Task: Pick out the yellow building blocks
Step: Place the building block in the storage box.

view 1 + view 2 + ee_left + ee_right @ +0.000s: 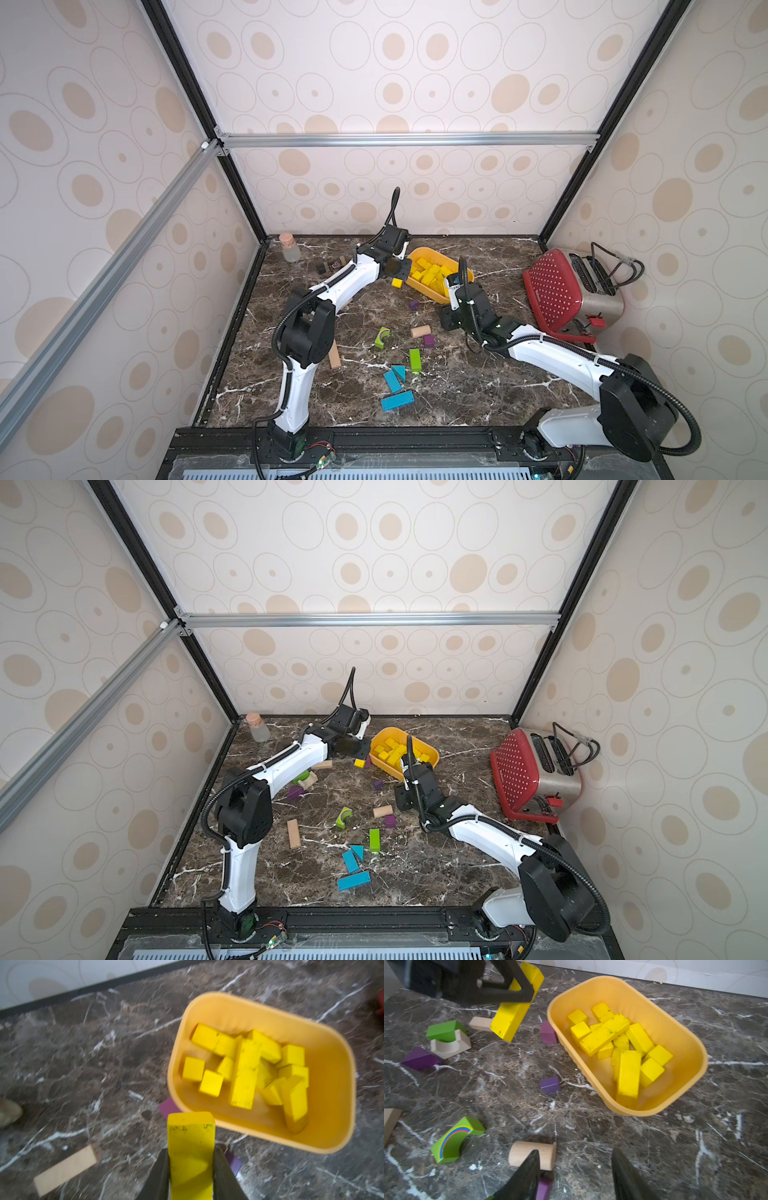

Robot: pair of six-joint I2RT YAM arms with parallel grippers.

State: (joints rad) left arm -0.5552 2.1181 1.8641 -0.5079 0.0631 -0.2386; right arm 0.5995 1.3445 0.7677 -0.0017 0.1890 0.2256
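Jaws of the left gripper (191, 1152) are closed on one yellow bar (517, 1016), pinching its two long sides. The bar hangs tilted, clear of the tabletop (654, 1147), just left of the tub (691, 1084). Jaws of the right gripper (575, 1153) stand apart with nothing between them, on the near side of the tub, close to a plain wooden cylinder (521, 1153).

The other yellow building blocks (629, 1072), cubes and longer bars, lie loosely heaped inside the tub at the far centre of the table.
- Finish: matte lemon-yellow paint, square edges, dark scuff specks at the corners and ends.
- Tub: smooth orange-yellow plastic, a rounded oblong with faint ribbing on the outer wall.
- Tabletop: dark brown marble pattern with white veins.

One purple block (549, 1032) touches the tub's left wall.
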